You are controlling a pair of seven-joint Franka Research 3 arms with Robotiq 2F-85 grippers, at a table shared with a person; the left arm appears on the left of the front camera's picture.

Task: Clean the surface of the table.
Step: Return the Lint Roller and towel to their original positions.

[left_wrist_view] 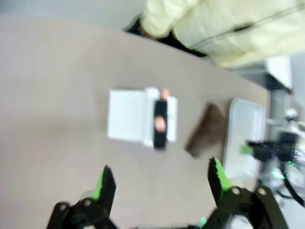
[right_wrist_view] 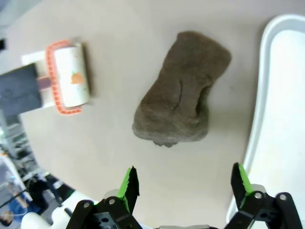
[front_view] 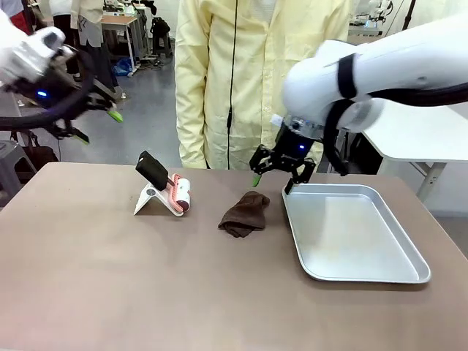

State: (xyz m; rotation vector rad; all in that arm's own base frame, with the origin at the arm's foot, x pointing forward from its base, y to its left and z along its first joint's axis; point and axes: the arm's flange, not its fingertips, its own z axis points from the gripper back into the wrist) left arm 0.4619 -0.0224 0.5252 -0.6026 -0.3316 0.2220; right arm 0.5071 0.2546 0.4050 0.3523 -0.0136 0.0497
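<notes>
The grey-brown table [front_view: 110, 278] carries a crumpled brown cloth [front_view: 245, 213] near its middle. Left of the cloth, a lint roller [front_view: 179, 194] with a black handle rests on a white stand. My right gripper [front_view: 272, 184] hangs open well above the table, between the cloth and the tray. In its wrist view the right gripper [right_wrist_view: 185, 181] is spread wide over the cloth [right_wrist_view: 181, 95], holding nothing. My left gripper [front_view: 99, 126] is open, high off the table's far left corner. In its own view the left gripper [left_wrist_view: 160, 179] looks down on the roller [left_wrist_view: 160, 119] and the cloth [left_wrist_view: 205, 131].
A silver metal tray [front_view: 365, 270] lies on the right part of the table, with nothing in it; its rim [right_wrist_view: 259, 124] is beside the cloth. A person in a pale yellow coat [front_view: 248, 73] stands at the far edge. Bare table spreads across the near side.
</notes>
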